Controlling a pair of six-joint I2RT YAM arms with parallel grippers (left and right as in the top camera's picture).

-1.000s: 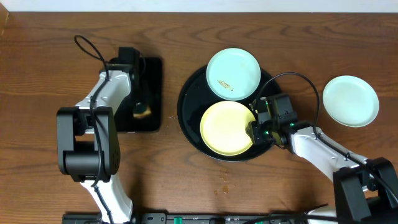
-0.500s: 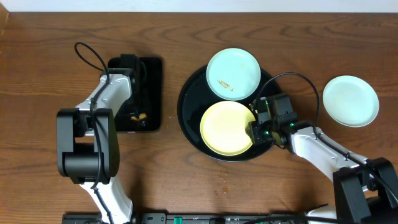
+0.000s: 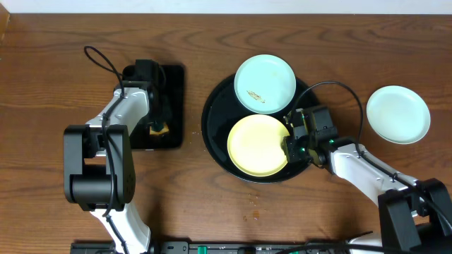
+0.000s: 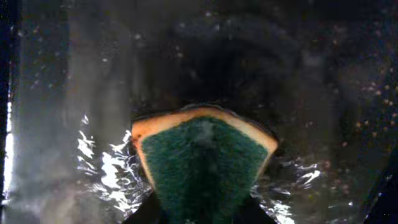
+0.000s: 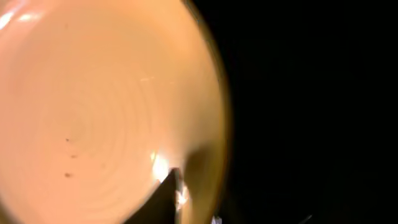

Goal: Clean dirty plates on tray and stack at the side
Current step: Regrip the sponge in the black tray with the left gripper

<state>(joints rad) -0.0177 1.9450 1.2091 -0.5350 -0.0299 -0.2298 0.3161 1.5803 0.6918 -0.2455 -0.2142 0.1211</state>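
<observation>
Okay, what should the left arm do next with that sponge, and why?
Probably lift the sponge out of the rectangular tray and carry it to the yellow plate: the left pincer grips it, and the right pincer sits at that plate's rim.

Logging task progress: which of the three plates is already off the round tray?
The mint-blue plate on the tabletop at far right; the smeared mint-blue one and the yellow plate sit on the black tray.

open tabletop (image 3: 42,85) left and front; tray (image 3: 214,134) crowded by yellow plate (image 3: 256,144), mint plate (image 3: 265,82), right pincer (image 3: 288,145)
</observation>
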